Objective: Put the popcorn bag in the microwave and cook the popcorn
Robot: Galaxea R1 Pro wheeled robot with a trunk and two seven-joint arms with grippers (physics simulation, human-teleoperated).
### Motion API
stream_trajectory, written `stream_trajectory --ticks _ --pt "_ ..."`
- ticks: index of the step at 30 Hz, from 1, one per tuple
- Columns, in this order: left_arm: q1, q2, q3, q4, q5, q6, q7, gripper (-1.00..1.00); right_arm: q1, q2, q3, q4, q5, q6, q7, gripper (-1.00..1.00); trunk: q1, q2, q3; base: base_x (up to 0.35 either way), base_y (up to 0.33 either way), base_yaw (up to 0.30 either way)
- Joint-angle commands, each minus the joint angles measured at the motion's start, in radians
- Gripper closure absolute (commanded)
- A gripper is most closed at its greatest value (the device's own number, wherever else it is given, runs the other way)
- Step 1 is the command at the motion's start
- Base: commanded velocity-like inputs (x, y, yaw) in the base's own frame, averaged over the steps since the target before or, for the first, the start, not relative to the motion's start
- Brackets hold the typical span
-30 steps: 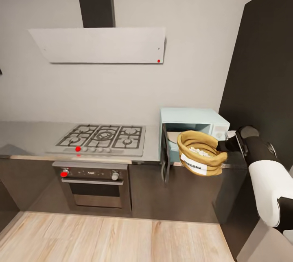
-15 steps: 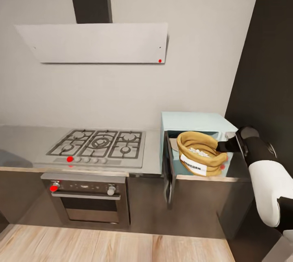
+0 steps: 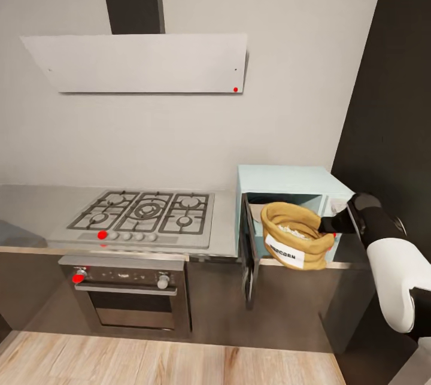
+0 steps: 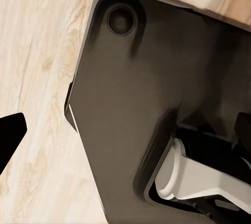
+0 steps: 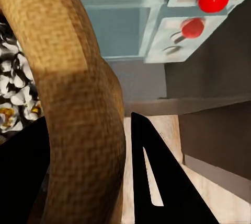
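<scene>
Kitchen: grey wall above a long steel-look countertop (image 3: 36,208), with a gas hob (image 3: 143,210) set into it, a built-in oven (image 3: 127,286) under the hob and a pale extractor hood (image 3: 140,63) above it.
Microwave: the mint-blue microwave (image 3: 287,180) stands on the countertop right of the hob; its dark door (image 3: 247,250) hangs open, swung out toward the robot, and the cavity shows behind it.
Popcorn bag: the popcorn bag (image 3: 295,236) hangs in front of the microwave's open mouth, at the countertop's front edge; whether its base touches the steel I cannot tell. It stays upright, POPCORN label facing out, with pale popcorn (image 3: 291,230) in its mouth.
Right gripper: the right gripper (image 5: 89,145) pinches the bag's rolled rim on the side away from the hob; in the right wrist view one dark finger lies inside the sack by the kernels (image 5: 13,91) and the other outside, the burlap roll clamped between them.
Left gripper: hangs low over the wooden floor (image 4: 36,51) beside the robot's dark base (image 4: 157,88); a dark finger tip (image 4: 9,135) shows, but how the jaws stand I cannot tell.
Handling: the sack looks light and soft, so its wall will likely sag and sway from a one-sided hold; the thick rolled rim is the firmest place to take it.
Care: keeping it upright should stop kernels spilling as it goes past the door.
</scene>
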Motion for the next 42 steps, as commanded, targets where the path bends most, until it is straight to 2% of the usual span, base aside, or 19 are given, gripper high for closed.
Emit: stream_trajectory --ticks 1,12,18,24,26,28,31,42 --pt "0.0 0.0 0.001 -0.001 0.004 -0.002 0.001 -1.0 -0.001 0.0 -0.011 -0.001 0.009 0.002 0.01 1.0 0.001 -0.002 -0.002 0.024 0.0 0.0" --pt "0.0 0.001 -0.002 0.0 0.005 -0.002 0.001 -1.0 -0.001 -0.001 -0.017 0.001 0.012 0.002 0.008 1.0 0.001 -0.002 -0.002 0.273 0.0 0.0" --pt "0.0 0.001 -0.001 0.0 0.004 -0.002 0.001 -1.0 -0.001 -0.008 -0.022 0.089 0.01 0.002 0.008 1.0 0.001 -0.002 -0.002 0.046 0.0 0.0" --pt "0.0 0.001 -0.001 -0.001 0.004 -0.002 0.001 -1.0 -0.001 -0.008 -0.025 0.101 0.008 0.002 0.008 1.0 0.001 -0.002 -0.002 0.001 0.0 0.0" --pt "0.0 0.001 -0.001 -0.001 0.004 -0.002 0.001 -1.0 -0.001 -0.007 -0.041 0.108 0.006 0.002 0.008 1.0 0.001 -0.002 -0.002 0.0 0.0 0.0" --pt "0.0 0.001 -0.001 0.0 0.004 -0.002 0.001 -1.0 -0.001 -0.007 -0.087 0.114 0.006 0.002 0.008 1.0 0.001 -0.002 -0.002 0.0 0.0 0.0" --pt "0.0 0.001 -0.001 0.0 0.004 -0.002 0.0 -1.0 -0.001 -0.007 -0.107 0.114 0.007 0.002 0.008 1.0 0.001 -0.002 -0.002 0.0 0.0 0.0" --pt "0.0 0.001 -0.001 0.0 0.004 -0.002 0.001 -1.0 -0.001 -0.007 -0.112 0.11 0.013 0.002 -0.001 1.0 0.001 -0.002 -0.002 0.0 0.0 0.0"
